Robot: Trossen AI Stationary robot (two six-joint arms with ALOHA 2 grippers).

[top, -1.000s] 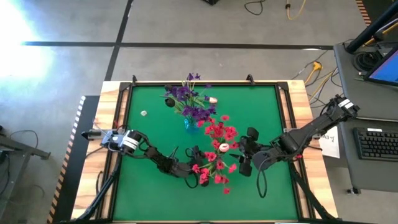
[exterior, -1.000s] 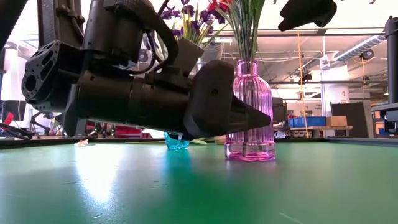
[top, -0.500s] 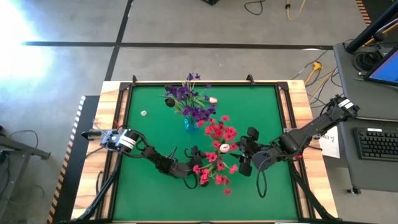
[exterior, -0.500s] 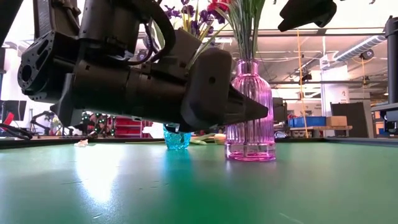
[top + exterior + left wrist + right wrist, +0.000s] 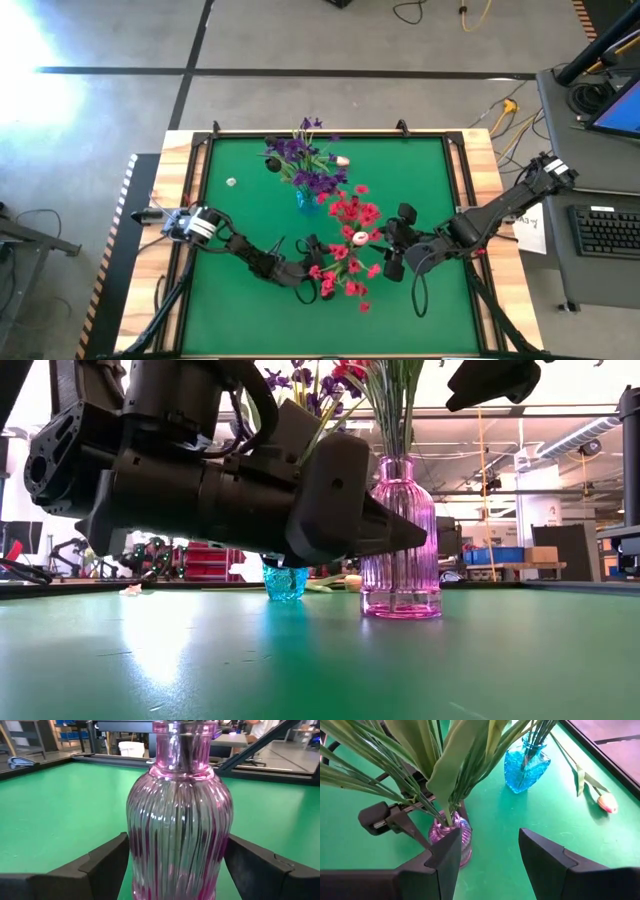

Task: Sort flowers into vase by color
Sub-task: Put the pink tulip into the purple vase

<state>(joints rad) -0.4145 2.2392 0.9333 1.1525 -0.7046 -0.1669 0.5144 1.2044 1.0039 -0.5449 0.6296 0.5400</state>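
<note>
The left gripper (image 5: 175, 870) sits low over the green counter (image 5: 240, 215), its fingers (image 5: 107, 860) spread wide on either side of the pink ribbed glass vase (image 5: 179, 827). The fingers stand just beside the glass; contact cannot be confirmed. The pink vase stands upright and holds the red flowers (image 5: 350, 240), their green stems (image 5: 435, 765) bunched in its neck; one pale bloom shows among the red. The right gripper (image 5: 487, 852) hovers above and beside this vase, fingers (image 5: 545, 855) parted about halfway and holding nothing.

Farther back, the blue glass vase (image 5: 526, 762) stands upright near the counter's middle and holds the purple flowers (image 5: 300, 160). The two vases are near each other but apart. Beyond the blue vase a white-pink tulip (image 5: 606, 802) lies flat on the counter, outside both containers, its stem pointing towards the blue vase.
</note>
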